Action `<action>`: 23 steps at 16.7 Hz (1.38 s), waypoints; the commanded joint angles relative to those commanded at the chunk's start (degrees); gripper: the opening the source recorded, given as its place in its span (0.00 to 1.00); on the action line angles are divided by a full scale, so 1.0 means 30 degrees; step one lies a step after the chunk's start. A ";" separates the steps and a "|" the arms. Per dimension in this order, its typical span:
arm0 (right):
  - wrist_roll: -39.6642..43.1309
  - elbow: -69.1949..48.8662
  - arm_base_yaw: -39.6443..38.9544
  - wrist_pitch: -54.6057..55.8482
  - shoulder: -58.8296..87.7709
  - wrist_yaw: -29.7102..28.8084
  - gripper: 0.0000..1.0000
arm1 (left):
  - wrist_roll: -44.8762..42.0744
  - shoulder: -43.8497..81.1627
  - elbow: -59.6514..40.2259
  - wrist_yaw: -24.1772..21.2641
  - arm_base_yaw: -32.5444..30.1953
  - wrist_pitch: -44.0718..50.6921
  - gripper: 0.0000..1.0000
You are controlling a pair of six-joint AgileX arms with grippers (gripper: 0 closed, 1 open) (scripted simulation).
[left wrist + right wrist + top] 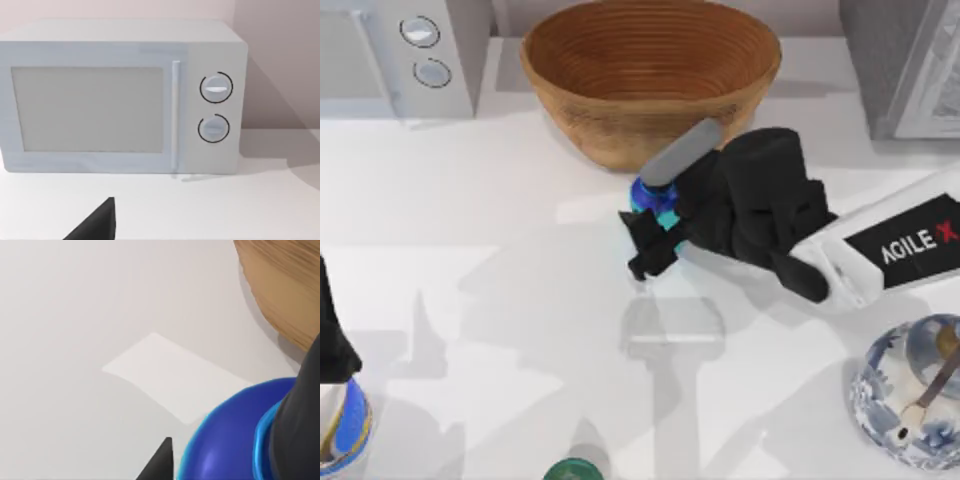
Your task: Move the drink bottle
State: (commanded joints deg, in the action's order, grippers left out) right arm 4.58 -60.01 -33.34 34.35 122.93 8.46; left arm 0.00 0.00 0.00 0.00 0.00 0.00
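Observation:
The drink bottle [650, 200], cyan with a dark blue shoulder, sits just in front of the woven bowl [650, 80] near the table's middle. My right gripper [655, 238] reaches in from the right and is shut on the bottle, its black fingers on either side of the body. In the right wrist view the bottle's blue shoulder [225, 440] bulges close up, with one dark finger [300, 425] pressed against it. The bottle's cap is in view beside the gripper. My left gripper [332, 345] is parked at the table's left edge.
A microwave [400, 55] [120, 95] stands at the back left and a grey appliance [905, 60] at the back right. A blue-and-white patterned jar [915, 395] is at the front right, a green-topped item [572, 470] at the front edge, and a blue-rimmed cup [345, 435] at the front left.

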 joint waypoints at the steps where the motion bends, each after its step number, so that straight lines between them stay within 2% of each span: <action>1: 0.0174 -0.0070 0.0176 0.0161 -0.0205 -0.0039 0.00 | 0.0000 0.0000 0.0000 0.0000 0.0000 0.0000 1.00; 3: 0.0485 0.0058 0.1128 0.0497 -0.1221 -0.0152 0.00 | 0.0000 0.0000 0.0000 0.0000 0.0000 0.0000 1.00; 6: -0.0118 0.1593 0.4028 0.0471 -0.4092 -0.0175 0.00 | 0.0000 0.0000 0.0000 0.0000 0.0000 0.0000 1.00; 9: -0.0947 0.3819 0.7825 0.0388 -0.7523 -0.0507 0.00 | 0.0000 0.0000 0.0000 0.0000 0.0000 0.0000 1.00; 12: -0.1678 0.7120 1.0074 0.0188 -0.9568 -0.0908 0.00 | 0.0000 0.0000 0.0000 0.0000 0.0000 0.0000 1.00; 17: -0.2767 1.0980 1.1217 -0.1217 -1.2157 -0.2349 0.00 | 0.0000 0.0000 0.0000 0.0000 0.0000 0.0000 1.00; 23: -0.2869 1.1199 1.1134 -0.1320 -1.2348 -0.2627 0.00 | 0.0000 0.0000 0.0000 0.0000 0.0000 0.0000 1.00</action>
State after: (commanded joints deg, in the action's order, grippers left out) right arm -4.03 -26.41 0.06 30.39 85.89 0.58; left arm 0.00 0.00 0.00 0.00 0.00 0.00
